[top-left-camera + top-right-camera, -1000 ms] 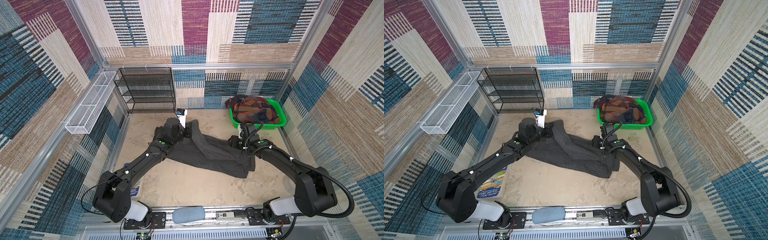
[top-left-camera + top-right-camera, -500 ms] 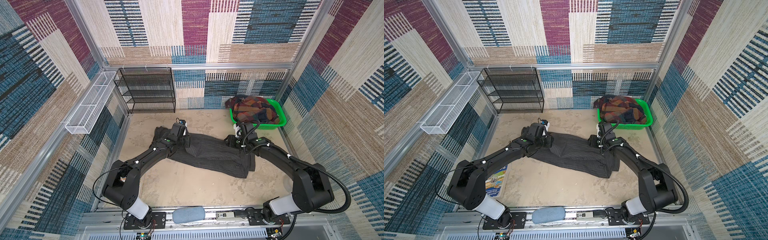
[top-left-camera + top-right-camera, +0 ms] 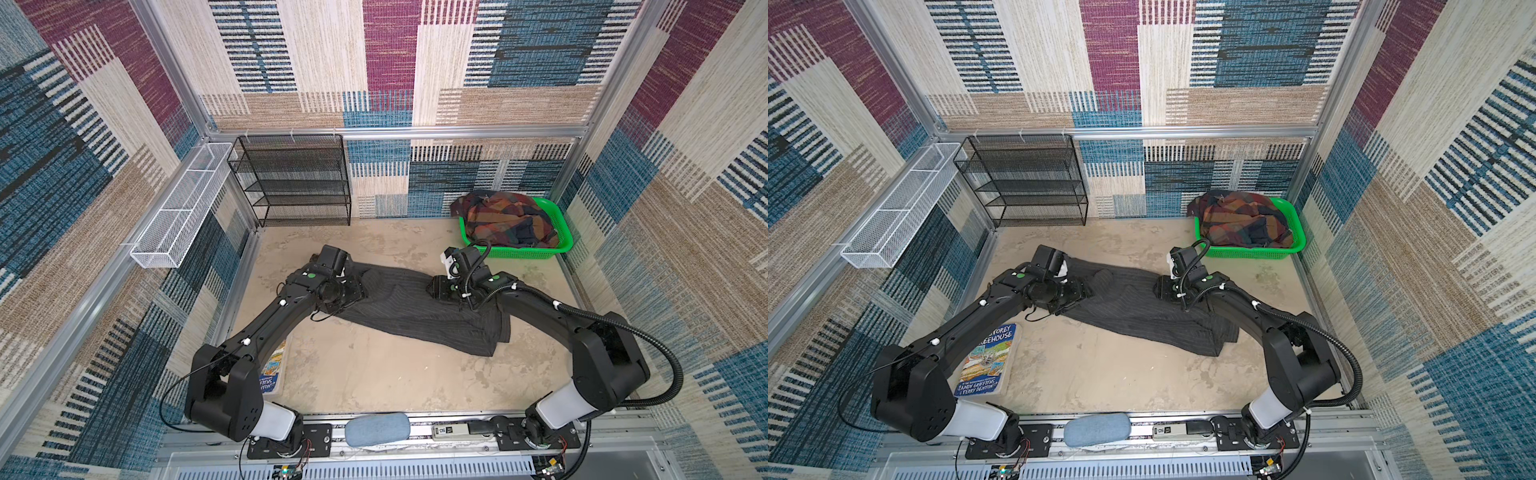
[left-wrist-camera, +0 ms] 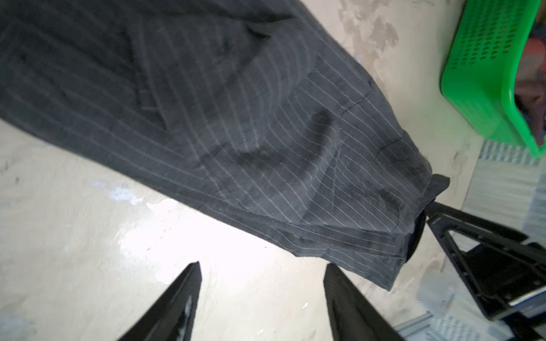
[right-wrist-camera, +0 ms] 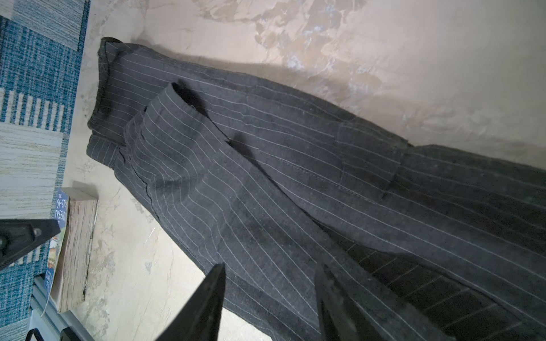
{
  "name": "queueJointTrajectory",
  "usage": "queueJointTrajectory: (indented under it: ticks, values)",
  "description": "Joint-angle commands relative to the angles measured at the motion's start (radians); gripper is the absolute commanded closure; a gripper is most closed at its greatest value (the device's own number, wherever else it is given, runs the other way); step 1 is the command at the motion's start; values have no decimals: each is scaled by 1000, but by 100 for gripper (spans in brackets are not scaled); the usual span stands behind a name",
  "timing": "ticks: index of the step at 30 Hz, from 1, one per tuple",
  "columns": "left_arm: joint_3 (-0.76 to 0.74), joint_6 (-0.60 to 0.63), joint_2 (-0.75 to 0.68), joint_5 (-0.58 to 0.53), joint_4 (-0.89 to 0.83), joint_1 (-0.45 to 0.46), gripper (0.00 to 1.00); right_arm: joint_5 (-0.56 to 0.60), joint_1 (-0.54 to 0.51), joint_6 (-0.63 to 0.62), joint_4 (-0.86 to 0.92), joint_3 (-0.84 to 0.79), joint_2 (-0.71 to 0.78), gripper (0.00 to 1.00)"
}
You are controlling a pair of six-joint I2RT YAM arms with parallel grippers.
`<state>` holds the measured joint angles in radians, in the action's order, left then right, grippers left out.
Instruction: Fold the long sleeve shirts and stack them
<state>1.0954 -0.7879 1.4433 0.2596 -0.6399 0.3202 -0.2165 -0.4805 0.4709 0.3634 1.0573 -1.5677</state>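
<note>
Holds left hand wide open & empty beside dark charcoal pinstriped cloth shirt, flat on beige table, prob. to let folded sleeve settle; poises right hand part-open over cloth, gripping nothing; leaves rust-orange-navy plaid cloth shirt in green plastic basket for later.

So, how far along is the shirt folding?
Done: the pinstriped shirt lies on the table, a sleeve folded across it. In hand: nothing; left gripper and right gripper both stand open by it. Left: finishing its folds, the plaid shirt bunched in the green basket, stacking.
</note>
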Motion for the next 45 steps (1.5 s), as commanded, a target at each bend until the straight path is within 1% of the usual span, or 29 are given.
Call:
queueJointTrajectory:
  ticks: [1, 3, 4, 7, 10, 12, 15, 17, 18, 21, 23, 25, 29, 33, 34, 39, 43, 44, 45]
  values:
    - [-37, -120, -24, 139, 25, -60, 31, -1, -13, 27, -41, 3, -3, 49]
    - [-44, -125, -24, 111, 28, -102, 31, -11, -22, 32, -50, 18, -14, 50]
    - [-45, -129, -13, 125, 47, -125, 31, -12, -29, 32, -49, 28, -28, 51]
    - [-20, -159, 70, 238, 130, -201, 31, -19, -65, 33, -51, 80, -78, 55]
    - [53, -181, 178, 297, 181, -253, 31, -13, -109, 26, -41, 156, -153, 57]
    - [129, -175, 260, 309, 160, -276, 31, 1, -137, 23, -26, 217, -205, 57]
    - [245, -156, 385, 311, 75, -292, 31, 23, -157, 31, -16, 272, -260, 57]
    - [299, -154, 453, 311, 52, -293, 31, 27, -161, 41, -22, 276, -280, 57]
    - [339, -136, 487, 296, 11, -293, 30, 27, -162, 45, -32, 269, -286, 57]
    - [429, -63, 556, 198, -119, -293, 30, 26, -164, 55, -55, 240, -291, 58]
    - [461, -34, 586, 169, -162, -293, 30, 25, -164, 55, -66, 224, -292, 58]
    - [488, -21, 618, 168, -177, -293, 31, 27, -165, 54, -70, 216, -298, 58]
    - [526, -23, 681, 217, -196, -285, 37, 47, -164, 45, -64, 213, -309, 58]
    - [532, 0, 693, 190, -237, -266, 41, 63, -164, 40, -68, 205, -316, 59]
    - [530, -2, 696, 194, -238, -264, 42, 59, -164, 41, -74, 201, -320, 60]
    - [535, -29, 692, 207, -214, -249, 59, 48, -164, 41, -85, 187, -338, 62]
    - [519, -57, 641, 193, -189, -240, 82, 53, -164, 39, -90, 173, -336, 63]
    - [515, -59, 623, 183, -188, -238, 87, 55, -164, 37, -89, 170, -335, 63]
    - [511, -59, 606, 178, -188, -234, 90, 57, -165, 37, -89, 167, -336, 63]
